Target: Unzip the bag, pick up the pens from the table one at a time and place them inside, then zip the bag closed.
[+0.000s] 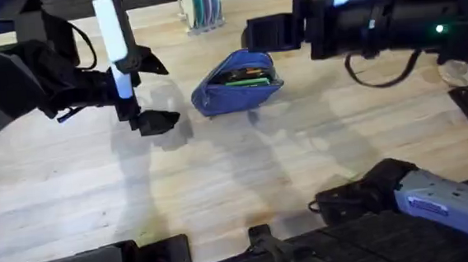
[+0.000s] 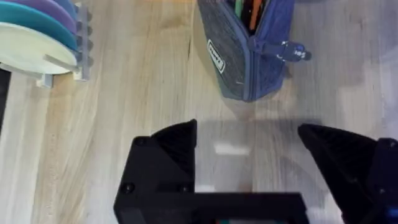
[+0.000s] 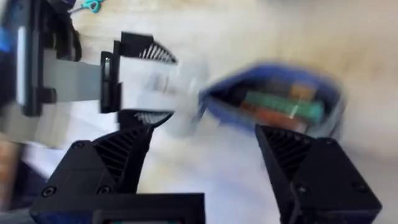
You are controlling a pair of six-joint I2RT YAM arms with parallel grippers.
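Matt blue-grey woven cloth bag [image 1: 237, 84] on a smooth pale wooden table [image 1: 221, 181]; matt black plastic fingers [image 2: 168, 155].

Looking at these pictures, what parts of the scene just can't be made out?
- Overhead: how many pens lie in the open bag; too small.
- Left wrist: the bag's far end, cut off by the edge.
- Right wrist: the bag's contents and the left gripper, blurred.

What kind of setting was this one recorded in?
Probably a lab or workshop bench for robot trials: two arms work over a butcher-block table holding an open pencil bag with pens inside, a rack of coloured discs, scissors and other things.
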